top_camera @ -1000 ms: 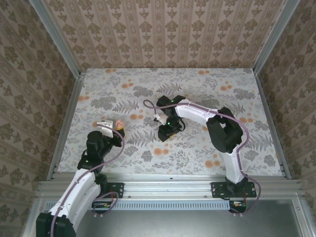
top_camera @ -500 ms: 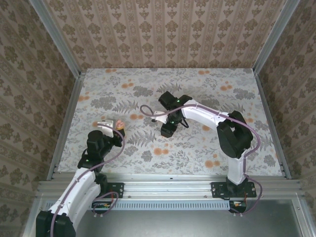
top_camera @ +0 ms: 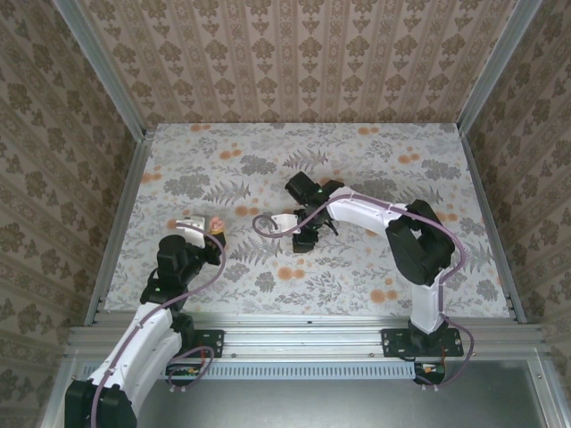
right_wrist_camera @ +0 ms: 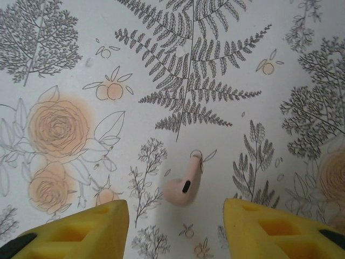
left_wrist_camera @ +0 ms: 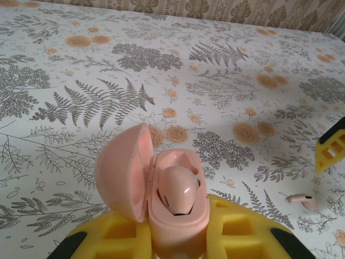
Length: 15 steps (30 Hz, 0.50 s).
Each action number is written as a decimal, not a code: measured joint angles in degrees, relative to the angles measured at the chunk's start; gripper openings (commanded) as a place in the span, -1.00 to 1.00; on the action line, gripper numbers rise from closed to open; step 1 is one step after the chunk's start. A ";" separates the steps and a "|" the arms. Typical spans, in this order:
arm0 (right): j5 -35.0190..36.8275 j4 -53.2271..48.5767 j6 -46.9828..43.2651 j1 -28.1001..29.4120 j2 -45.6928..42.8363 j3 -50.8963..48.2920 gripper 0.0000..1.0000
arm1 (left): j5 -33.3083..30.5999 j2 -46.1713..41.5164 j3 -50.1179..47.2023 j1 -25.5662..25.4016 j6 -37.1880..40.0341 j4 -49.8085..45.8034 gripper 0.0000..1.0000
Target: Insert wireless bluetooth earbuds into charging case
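While gripping the open charging case (left_wrist_camera: 135, 178) in left jaws, swung parted right jaws over earbud (right_wrist_camera: 182, 186) right of it; pickup next.

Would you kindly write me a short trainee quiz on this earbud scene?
1. True or false: the charging case in the left gripper has its lid shut.
2. Where is the loose earbud? A in the case; B on the table under the open right gripper; C pinched between fingers.
3. How many earbuds sit in the case?
Key: 1 false; 2 B; 3 one seated earbud.
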 measured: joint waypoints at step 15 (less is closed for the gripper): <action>-0.11 -0.22 -2.84 1.62 8.20 5.03 0.03 | 0.02 0.00 0.00 0.76 0.02 0.02 -0.80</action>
